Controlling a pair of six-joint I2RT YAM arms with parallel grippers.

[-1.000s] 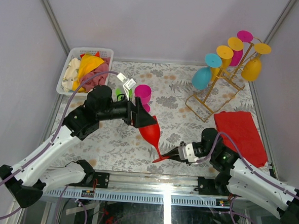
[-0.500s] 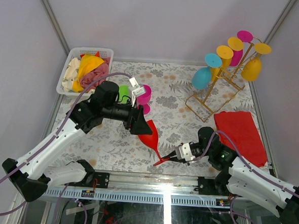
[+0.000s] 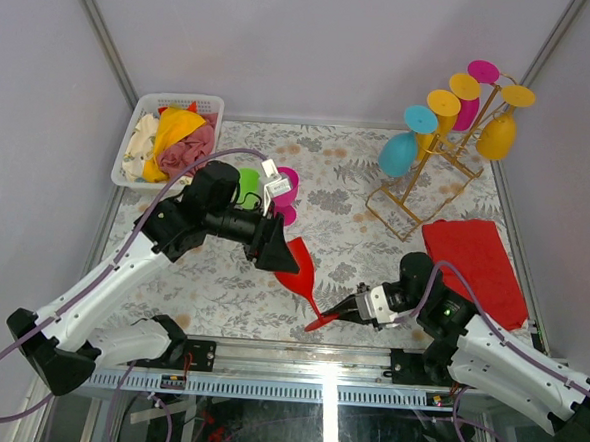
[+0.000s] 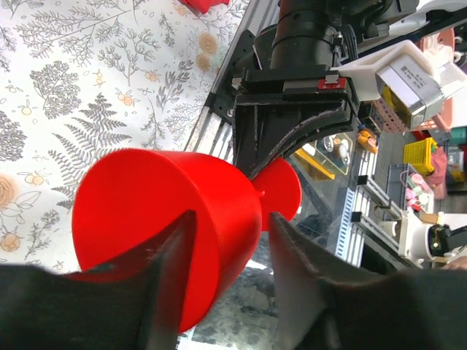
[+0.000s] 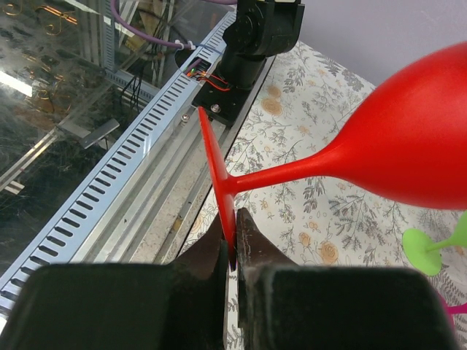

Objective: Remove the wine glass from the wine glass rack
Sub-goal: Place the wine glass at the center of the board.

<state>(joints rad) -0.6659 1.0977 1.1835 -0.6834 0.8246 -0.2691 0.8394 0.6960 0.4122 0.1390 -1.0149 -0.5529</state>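
While held by its foot, red plastic wine glass has drifted slightly nearward
Left gripper closing on bowl, foot pinched by right gripper; thin gold wire rack well beyond it, so removal judged done

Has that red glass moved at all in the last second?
Yes, a little. The red glass has drifted toward the near rail, further from the pink cup.

Five wine glasses on one wine glass rack; one red wine glass off it; one magenta glass; one green glass; one basket; one red cloth.
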